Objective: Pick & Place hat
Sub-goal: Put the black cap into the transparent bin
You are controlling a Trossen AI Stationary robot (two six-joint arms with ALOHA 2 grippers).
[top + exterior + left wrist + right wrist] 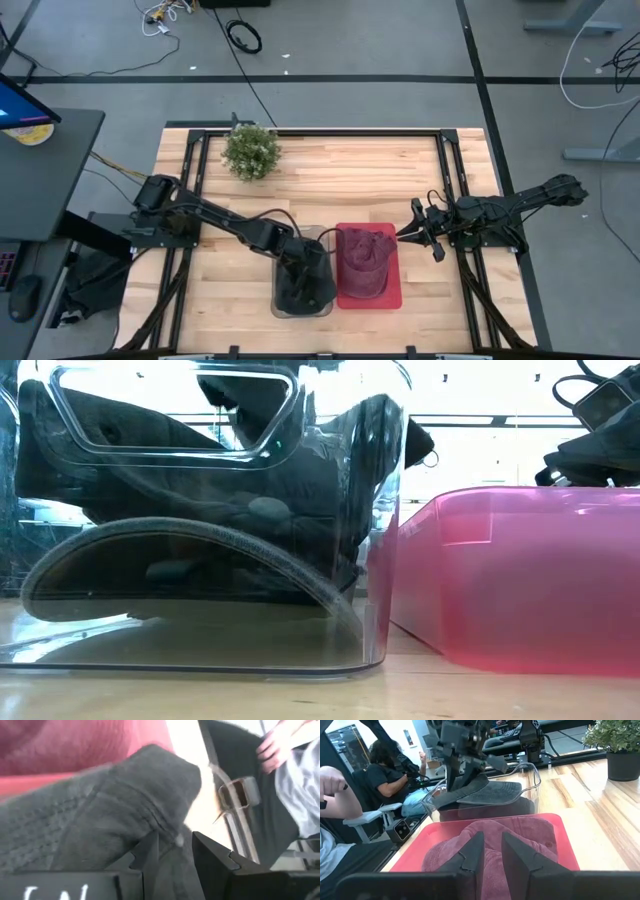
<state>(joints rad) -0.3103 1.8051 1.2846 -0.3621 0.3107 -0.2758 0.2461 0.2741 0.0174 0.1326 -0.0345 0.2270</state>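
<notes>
The left pincer [303, 272] reaches into the clear bin [278, 305], pinching the dark cap [487, 792] to lift it. The right pincer [408, 232], slightly spread, waits beside the red bin [390, 296].

Dark grey hat [190, 550] in clear bin [385, 510], brim curved

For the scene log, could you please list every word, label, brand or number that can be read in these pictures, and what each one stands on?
No text can be read in full.
Left wrist view: white marks on the left gripper body, cut off by the picture's edge and blurred; unreadable.
High view: the screen at the left edge shows colours only, no legible words.
The dark hat, the red hat, the clear bin and the red bin show no labels.
</notes>
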